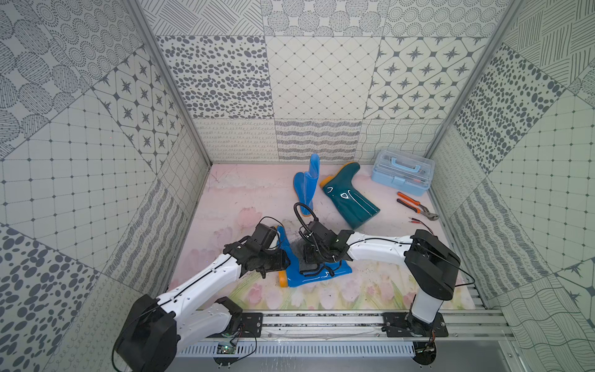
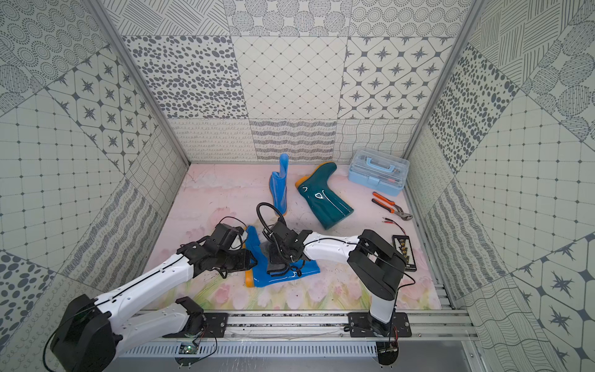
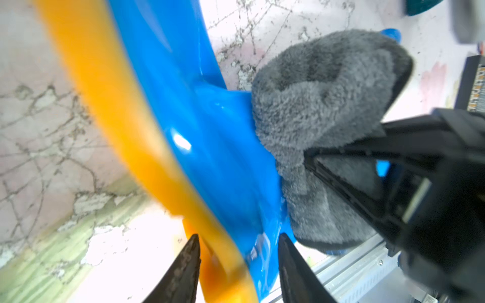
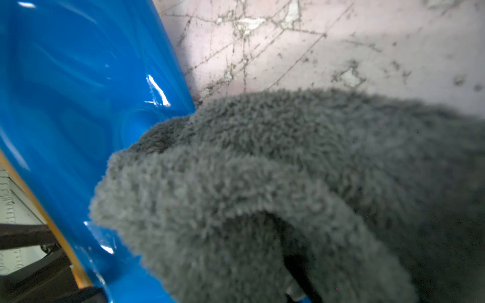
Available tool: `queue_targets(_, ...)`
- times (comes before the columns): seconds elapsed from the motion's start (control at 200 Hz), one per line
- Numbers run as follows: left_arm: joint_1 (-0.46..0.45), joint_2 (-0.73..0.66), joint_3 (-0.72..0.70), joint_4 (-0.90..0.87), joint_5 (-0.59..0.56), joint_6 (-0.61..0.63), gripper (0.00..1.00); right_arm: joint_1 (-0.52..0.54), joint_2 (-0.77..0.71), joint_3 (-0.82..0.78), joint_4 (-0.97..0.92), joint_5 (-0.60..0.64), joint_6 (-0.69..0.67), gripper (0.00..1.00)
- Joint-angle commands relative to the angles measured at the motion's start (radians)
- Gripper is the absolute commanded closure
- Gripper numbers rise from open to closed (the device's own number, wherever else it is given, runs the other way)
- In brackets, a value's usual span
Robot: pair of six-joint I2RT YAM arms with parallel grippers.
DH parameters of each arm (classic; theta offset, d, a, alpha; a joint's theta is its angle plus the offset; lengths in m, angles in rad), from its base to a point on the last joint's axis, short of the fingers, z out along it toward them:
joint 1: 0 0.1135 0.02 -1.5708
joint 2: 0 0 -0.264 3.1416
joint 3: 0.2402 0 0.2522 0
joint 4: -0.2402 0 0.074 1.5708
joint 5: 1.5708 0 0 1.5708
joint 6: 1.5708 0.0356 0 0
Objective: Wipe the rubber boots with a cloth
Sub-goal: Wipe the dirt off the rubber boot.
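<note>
**Desk lot: boots, cloth and tools**

1. Near blue boot [image 1: 343,270] [image 2: 309,270]. Glossy bright blue rubber, orange sole. It lies on its side at the near centre of the desk [image 1: 241,199]. The sole faces left, the toe points far and the shaft runs to the right.

2. Cloth [image 3: 315,105] [image 4: 288,183]. Dark grey, fluffy, bunched into folds. It rests against the ankle of the near blue boot, touching it, and part of it hangs past the boot's far edge over the desk.

3. Right end effector [image 1: 308,264]. It is clenched on the cloth and points down over the near blue boot's ankle. In the right wrist view the cloth fills most of the frame.

4. Left end effector [image 3: 238,244]. Released, with its jaws parted. The two dark tips stand either side of the near blue boot's heel and sole edge. Whether either tip touches the rubber cannot be told.

5. Far blue boot [image 1: 307,186] [image 2: 279,186]. Same blue, at the far centre and well apart from the near blue boot. Its pose is hard to read.

6. Teal boot [image 1: 349,199] [image 2: 322,199]. Dark teal-green with an orange sole, on its side just right of the far blue boot. The sole end is far and the shaft mouth points near right.

7. Toolbox [image 1: 402,175]. Pale blue with a clear lid, in the far right corner.

8. Pliers [image 1: 415,206]. Orange handles, lying nearer than the toolbox.

9. Test leads [image 1: 418,220]. Red-tipped, just nearer than the pliers.

10. Connector board [image 2: 402,248]. Black, at the right edge beside the right arm.
</note>
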Motion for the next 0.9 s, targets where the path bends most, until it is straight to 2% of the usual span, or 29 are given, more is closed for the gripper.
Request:
queue_targets(0.0, -0.004, -0.038, -0.083, 0.087, 0.05, -0.097, 0.5, -0.021, -0.001, -0.124, -0.001, -0.009, 0.036, 1.0)
queue_targets(0.11, -0.013, 0.049, -0.1, 0.138, 0.057, -0.112, 0.42, -0.023, -0.013, -0.143, -0.167, 0.068, -0.003, 1.0)
queue_targets(0.2, -0.031, 0.119, -0.076, 0.127, 0.033, -0.089, 0.4, -0.022, -0.028, -0.141, -0.289, 0.143, -0.021, 1.0)
queue_targets(0.295, -0.035, 0.176, -0.06, 0.147, 0.042, -0.073, 0.4, -0.015, -0.044, -0.119, -0.284, 0.138, -0.058, 1.0)
queue_targets(0.33, -0.035, 0.191, -0.058, 0.167, 0.053, -0.069, 0.43, -0.006, -0.039, -0.094, -0.264, 0.119, -0.071, 0.95)
queue_targets(0.385, -0.036, 0.216, -0.053, 0.188, 0.067, -0.066, 0.53, 0.019, -0.015, -0.038, -0.236, 0.088, -0.095, 0.87)
queue_targets(0.47, -0.038, 0.237, -0.038, 0.201, 0.081, -0.059, 0.83, 0.065, 0.056, 0.063, -0.171, 0.008, -0.131, 0.64)
queue_targets(0.525, -0.038, 0.232, -0.029, 0.194, 0.076, -0.055, 1.0, 0.089, 0.115, 0.131, -0.143, -0.037, -0.148, 0.6)
queue_targets(0.555, -0.038, 0.224, -0.024, 0.183, 0.067, -0.055, 1.0, 0.101, 0.152, 0.17, -0.142, -0.048, -0.161, 0.62)
queue_targets(0.585, -0.038, 0.215, -0.019, 0.167, 0.055, -0.053, 1.0, 0.11, 0.183, 0.204, -0.149, -0.051, -0.171, 0.69)
queue_targets(0.64, -0.038, 0.195, -0.015, 0.144, 0.044, -0.047, 1.0, 0.114, 0.235, 0.244, -0.17, -0.05, -0.175, 0.92)
queue_targets(0.67, -0.038, 0.186, -0.016, 0.133, 0.044, -0.043, 1.0, 0.113, 0.253, 0.255, -0.182, -0.051, -0.171, 1.0)
queue_targets(0.79, -0.039, 0.165, -0.024, 0.099, 0.051, -0.037, 1.0, 0.089, 0.282, 0.237, -0.326, 0.035, -0.148, 1.0)
queue_targets(0.895, -0.039, 0.156, -0.032, 0.075, 0.038, -0.035, 1.0, 0.019, 0.205, 0.064, -0.381, 0.099, -0.115, 1.0)
